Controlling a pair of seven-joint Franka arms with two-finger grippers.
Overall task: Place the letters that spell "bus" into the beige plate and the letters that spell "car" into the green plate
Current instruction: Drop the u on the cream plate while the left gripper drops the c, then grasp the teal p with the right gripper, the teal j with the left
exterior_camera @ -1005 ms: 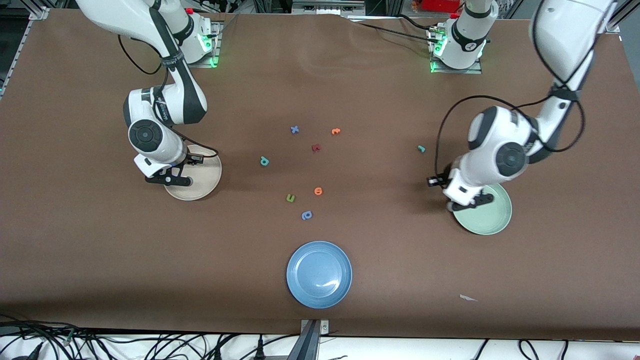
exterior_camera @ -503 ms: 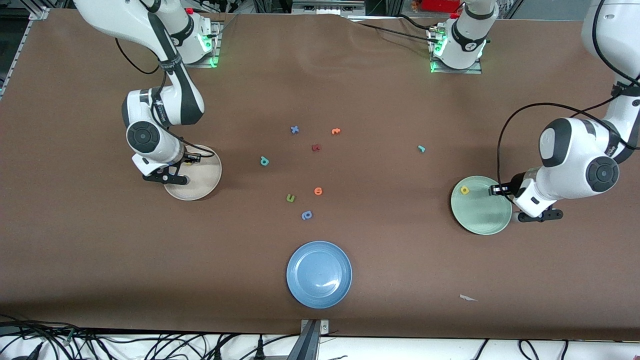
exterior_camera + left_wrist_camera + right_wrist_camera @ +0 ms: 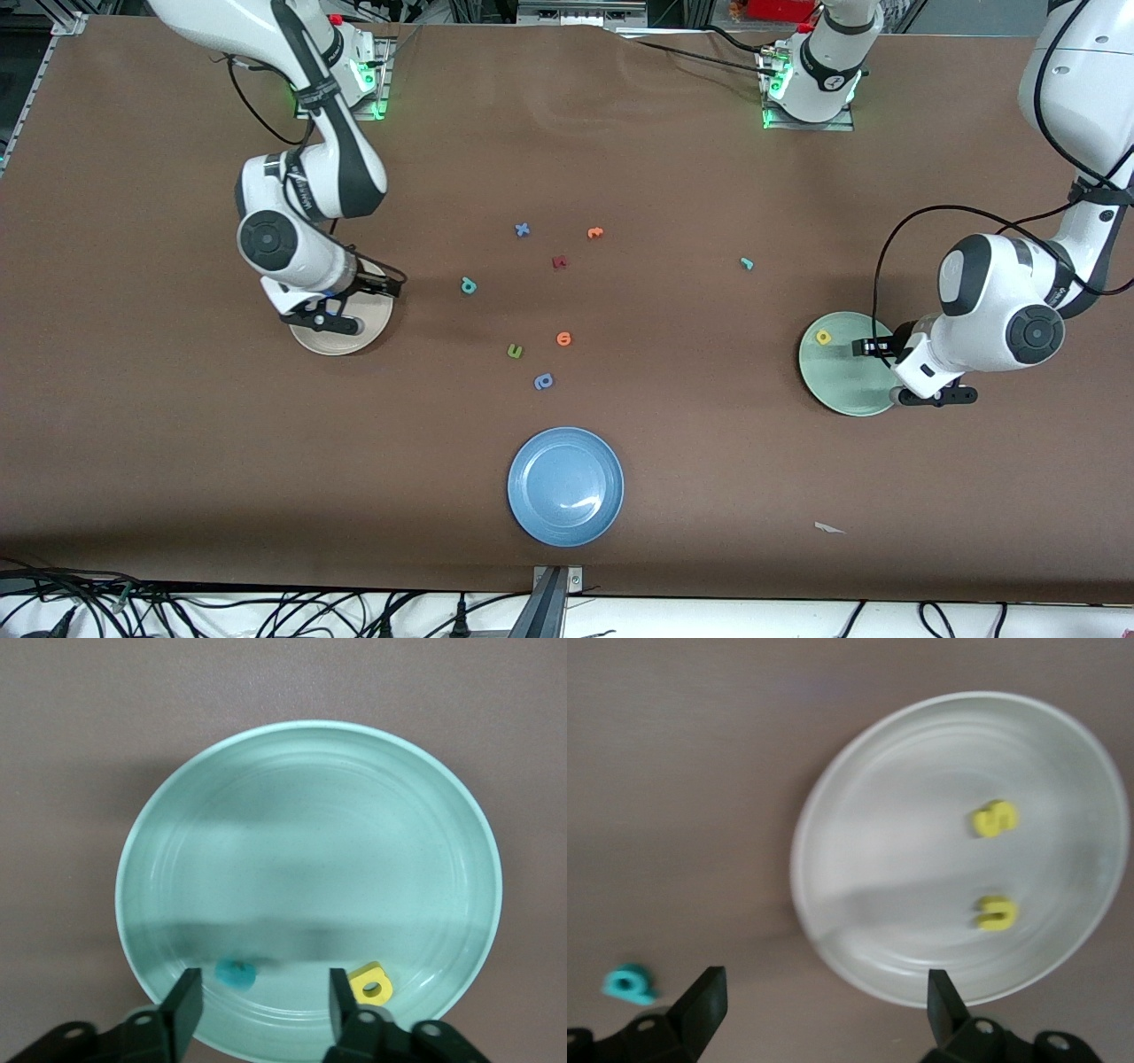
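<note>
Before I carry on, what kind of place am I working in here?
Most likely a robotics lab bench: a brown-covered table with arm bases bolted along one edge, loose cables hanging off the edge nearest the front camera, and foam letters with a blue plate laid out as test props.

Bright even light, blurred wrist views

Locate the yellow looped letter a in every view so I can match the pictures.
Front view: the yellow a lies in the green plate, near the rim toward the right arm's end of the table.
Left wrist view: the same letter lies inside the plate's rim, beside a teal letter.
Right wrist view: not in it.
Shared landmark: the green plate, in the front and left wrist views.
</note>
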